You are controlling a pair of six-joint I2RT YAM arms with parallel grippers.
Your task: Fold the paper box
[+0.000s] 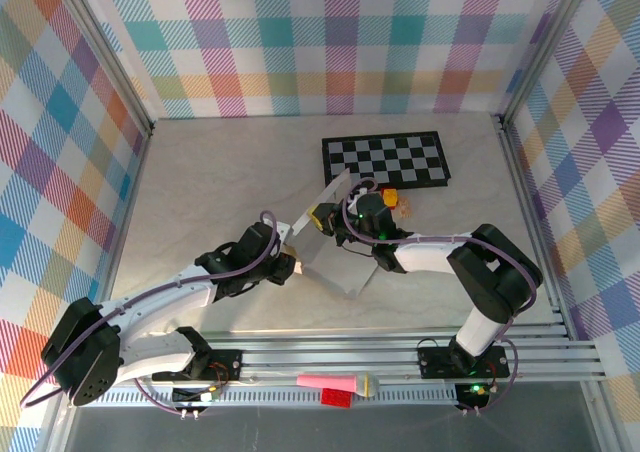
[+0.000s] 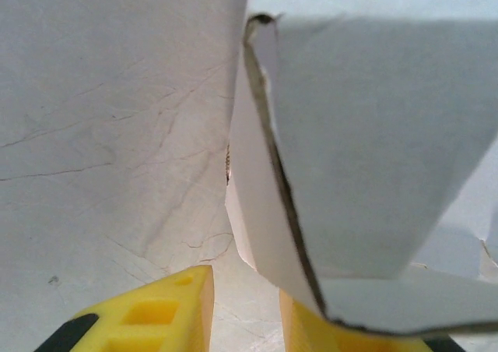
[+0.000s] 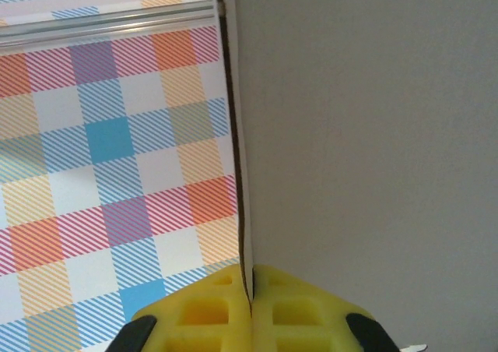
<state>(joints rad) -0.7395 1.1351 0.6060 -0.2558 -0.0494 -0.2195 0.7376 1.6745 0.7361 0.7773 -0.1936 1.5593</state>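
The paper box [image 1: 335, 242] is lifted mid-tabletop [image 1: 220, 182], a half-folded sheet whose long axis runs from the checkerboard mat [image 1: 385, 159] towards the near edge. The right end effector [image 1: 325, 217] is pressed together on its far-left edge, and the right wrist view shows the fingers [image 3: 250, 293] pinching that thin edge. The left end effector [image 1: 290, 265] sits just left of the sheet, nearer its loose side; its fingers [image 2: 245, 313] are spread, with a flap [image 2: 373, 157] directly ahead, lying over the right one. The fold likely falls to the left arm, pushing rightward.

Checkerboard mat [image 1: 385, 159] on pale table [image 1: 220, 172]
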